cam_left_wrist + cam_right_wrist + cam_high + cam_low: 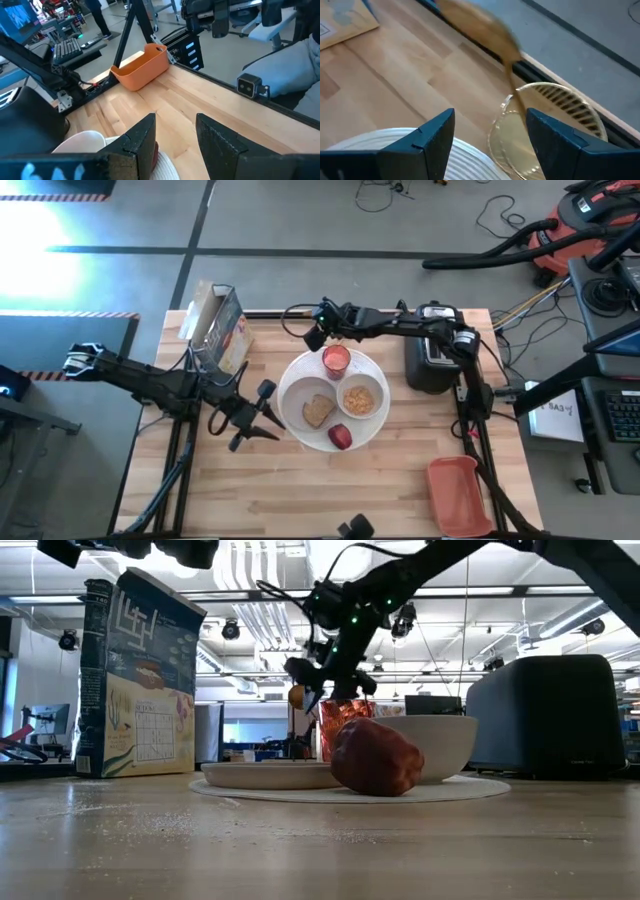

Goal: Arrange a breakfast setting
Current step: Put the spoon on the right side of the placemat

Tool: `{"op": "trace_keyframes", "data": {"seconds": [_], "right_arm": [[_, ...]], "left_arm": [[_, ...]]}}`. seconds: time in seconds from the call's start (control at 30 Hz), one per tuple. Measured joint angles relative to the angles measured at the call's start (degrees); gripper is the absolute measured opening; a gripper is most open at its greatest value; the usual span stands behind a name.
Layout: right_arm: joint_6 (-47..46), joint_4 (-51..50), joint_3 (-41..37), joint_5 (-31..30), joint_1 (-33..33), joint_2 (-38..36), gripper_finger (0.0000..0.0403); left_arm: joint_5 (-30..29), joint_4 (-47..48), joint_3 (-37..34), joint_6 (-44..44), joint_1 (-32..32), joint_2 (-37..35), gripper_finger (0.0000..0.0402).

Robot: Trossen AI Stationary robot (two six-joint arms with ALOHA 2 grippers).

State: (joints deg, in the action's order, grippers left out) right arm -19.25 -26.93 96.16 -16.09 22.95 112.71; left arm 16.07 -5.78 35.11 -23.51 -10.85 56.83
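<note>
The round white plate (pixel 296 385) carries the toast slice (pixel 318 412), a white bowl (pixel 359 400) of cereal, the red fruit (pixel 340 437) and the red cup (pixel 336 361). My right gripper (pixel 490 117) hovers open over the plate's far rim. Just past that rim stands the clear glass (pixel 570 112). The gold spoon (pixel 485 35) slants up out of the glass, bowl end up. My left gripper (pixel 268 415) waits open, left of the plate, above the table. My right gripper: the spoon's handle (pixel 517 100) runs down beside one fingertip (pixel 545 127), which hides its lower end. I cannot tell whether the finger touches it.
A cereal box (pixel 215 325) stands at the back left and a black toaster (pixel 430 360) right of the plate. An orange tray (pixel 458 492) lies at the near right corner. Bare wood lies between the plate and the near edge.
</note>
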Motion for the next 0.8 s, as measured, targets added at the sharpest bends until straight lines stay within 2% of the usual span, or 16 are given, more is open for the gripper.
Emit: {"op": "trace_keyframes", "data": {"seconds": [0.17, 0.63, 0.8], "right_arm": [[2.5, 3.3, 0.0, -3.4, 0.2, 1.6, 0.0233], [5.8, 8.8, 0.1, -5.8, 1.4, 2.7, 0.0232], [5.9, 8.8, 0.1, -5.4, 2.1, 3.0, 0.0211]], "left_arm": [[-0.6, 0.6, 0.0, 0.0, 0.0, -0.1, 0.0125], [-0.6, 0.8, 0.0, 0.0, 0.0, -0.1, 0.0125], [-0.7, 0.8, 0.0, 0.0, 0.0, -0.1, 0.0125]]}}
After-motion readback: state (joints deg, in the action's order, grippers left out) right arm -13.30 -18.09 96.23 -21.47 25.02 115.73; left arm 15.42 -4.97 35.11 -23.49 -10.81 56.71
